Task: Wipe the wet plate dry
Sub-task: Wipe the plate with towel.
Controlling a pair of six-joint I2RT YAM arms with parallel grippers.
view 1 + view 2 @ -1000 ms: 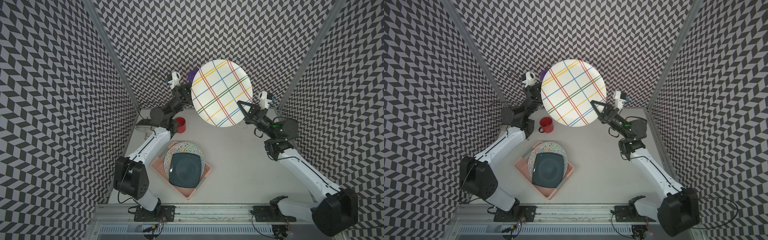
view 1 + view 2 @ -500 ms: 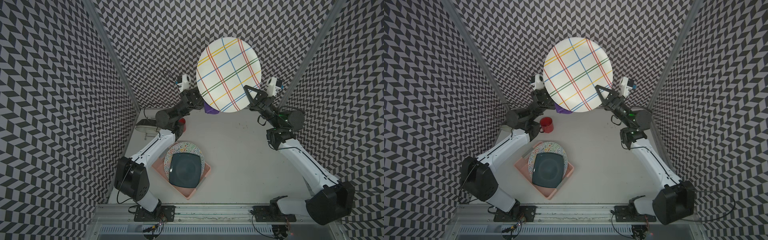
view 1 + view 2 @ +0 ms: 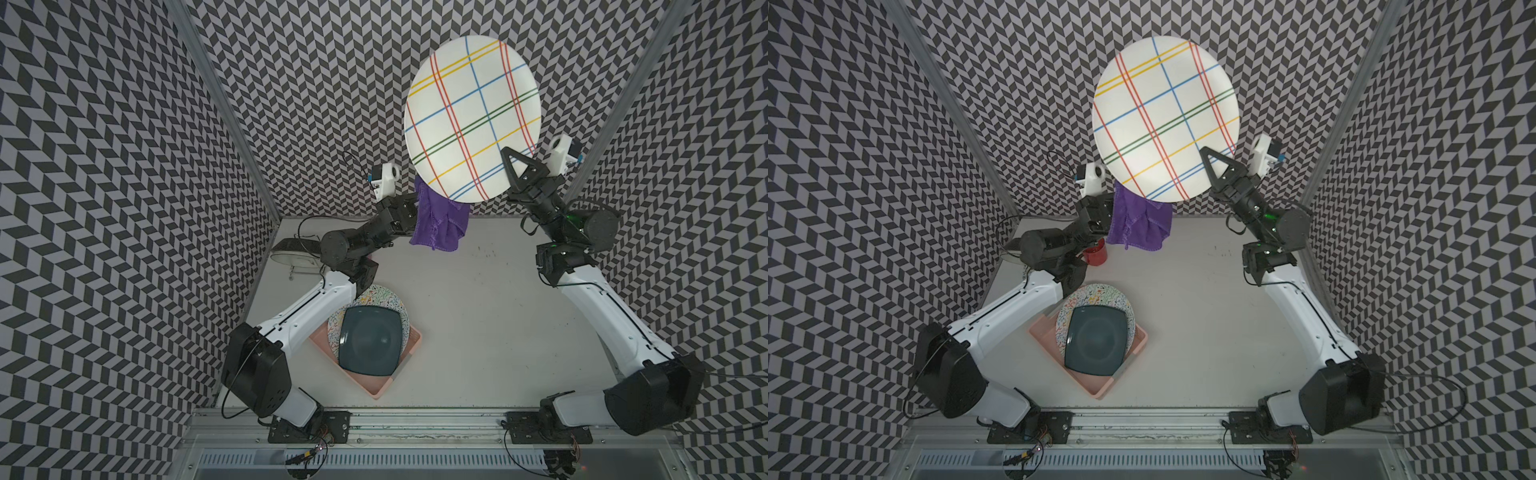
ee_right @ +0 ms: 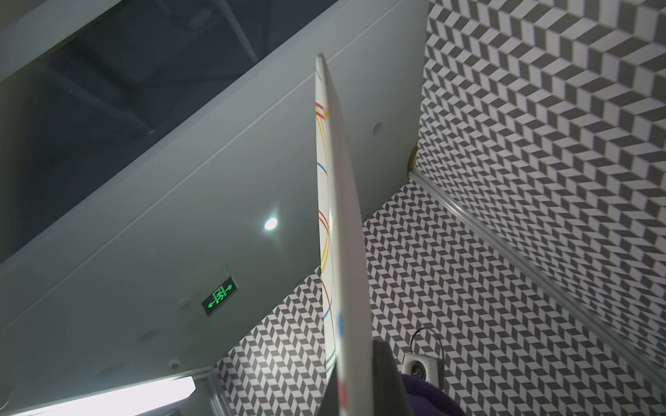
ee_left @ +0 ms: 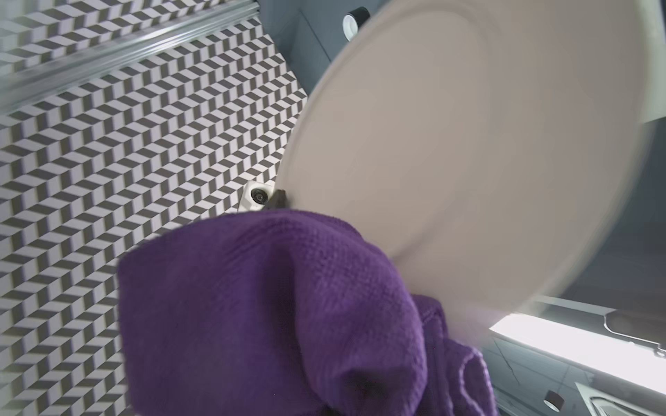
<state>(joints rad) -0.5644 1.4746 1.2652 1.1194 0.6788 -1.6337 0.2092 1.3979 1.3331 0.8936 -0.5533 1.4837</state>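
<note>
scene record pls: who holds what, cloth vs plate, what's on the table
right gripper: shut on striped plate rim, plate raised, striped face up
left gripper: shut on purple cloth
cloth vs plate: cloth under plate's near edge; contact unclear
pink tray: speckled plate with dark square plate on top
red cup: behind left arm

A lab test cell: chevron-patterned walls (image 3: 124, 208) enclose a grey table (image 3: 478, 332) with rail-mounted arms.
</note>
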